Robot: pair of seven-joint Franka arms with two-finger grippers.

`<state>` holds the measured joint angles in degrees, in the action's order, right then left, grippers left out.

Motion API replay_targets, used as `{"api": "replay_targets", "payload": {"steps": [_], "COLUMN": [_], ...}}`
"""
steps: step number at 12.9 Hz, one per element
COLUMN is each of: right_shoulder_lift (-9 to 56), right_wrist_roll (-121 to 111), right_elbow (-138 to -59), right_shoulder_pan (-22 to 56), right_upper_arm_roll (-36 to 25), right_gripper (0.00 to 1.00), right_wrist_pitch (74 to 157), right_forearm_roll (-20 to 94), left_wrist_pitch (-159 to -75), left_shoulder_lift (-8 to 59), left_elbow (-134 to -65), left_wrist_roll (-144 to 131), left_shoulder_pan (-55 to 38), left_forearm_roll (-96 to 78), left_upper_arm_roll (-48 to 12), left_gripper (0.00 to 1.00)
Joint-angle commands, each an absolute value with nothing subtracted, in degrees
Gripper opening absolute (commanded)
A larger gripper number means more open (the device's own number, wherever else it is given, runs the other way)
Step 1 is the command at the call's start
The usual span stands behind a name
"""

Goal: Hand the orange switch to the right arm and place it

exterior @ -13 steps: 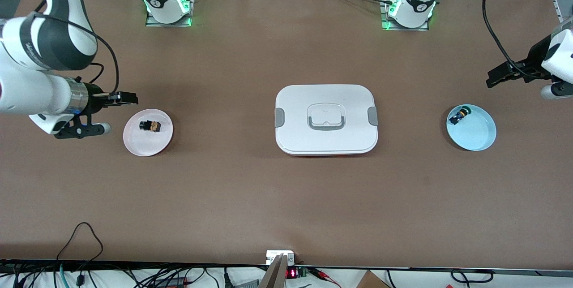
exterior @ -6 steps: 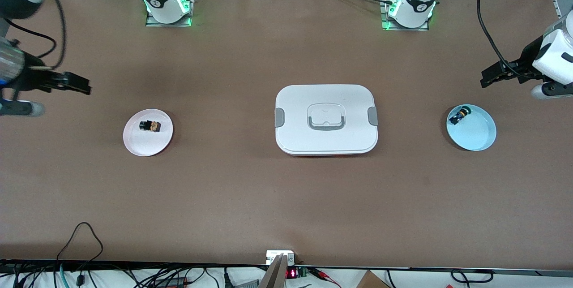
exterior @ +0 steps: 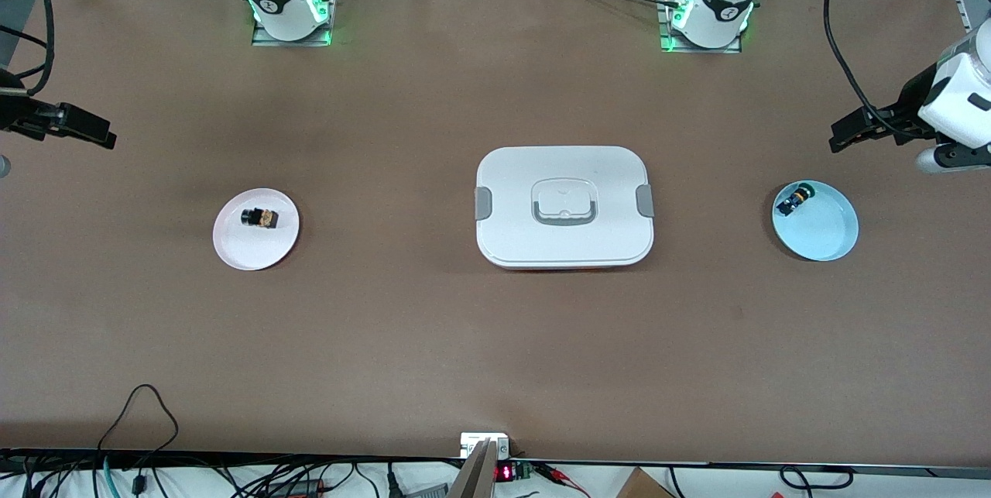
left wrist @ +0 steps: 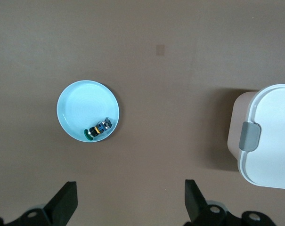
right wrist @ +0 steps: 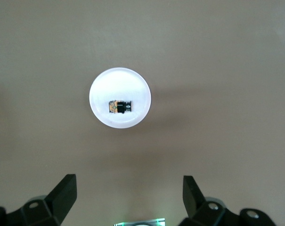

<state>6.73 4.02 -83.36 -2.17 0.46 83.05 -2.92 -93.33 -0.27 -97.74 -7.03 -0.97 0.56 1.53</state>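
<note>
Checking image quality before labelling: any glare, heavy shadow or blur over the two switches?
Front view: even light, soft shadows, orange switch small but readable on its pink plate. Right wrist view: plate washed out, switch sharp. Left wrist view: green-capped switch clear on blue plate, dark shadow beside the white box.

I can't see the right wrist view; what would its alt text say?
A tiny orange switch lies on a round white plate on a brown table, seen from above. The right gripper hangs high over the table, open and empty.
</note>
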Motion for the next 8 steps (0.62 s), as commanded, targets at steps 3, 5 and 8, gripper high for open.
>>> {"api": "replay_targets", "payload": {"steps": [3, 5, 8], "right_shoulder_lift": [-0.6, -1.4, -1.5], "right_wrist_roll": [-3.6, -1.1, -0.9], "right_elbow": [-92.5, -92.4, -92.3], "right_shoulder_pan": [-3.4, -3.3, -3.5], "right_upper_arm_roll": [0.6, 0.7, 0.4], "right_gripper": [1.0, 1.0, 1.0], "right_wrist_pitch": [86.6, 86.5, 86.4], "right_forearm_roll": [-3.2, -3.2, -3.0], "left_wrist_pitch": [-91.9, -91.9, -91.9], "left_shoulder_lift": [1.0, 0.9, 0.9], "left_elbow": [-94.9, -94.8, -94.8], "left_wrist_roll": [-6.5, -6.5, -6.5], "left_shoulder_pan": [-1.2, -1.3, -1.3], "left_forearm_roll": [1.3, 1.3, 1.2], "left_upper_arm_roll": [1.9, 1.8, 1.8], "left_gripper": [1.0, 1.0, 1.0]}}
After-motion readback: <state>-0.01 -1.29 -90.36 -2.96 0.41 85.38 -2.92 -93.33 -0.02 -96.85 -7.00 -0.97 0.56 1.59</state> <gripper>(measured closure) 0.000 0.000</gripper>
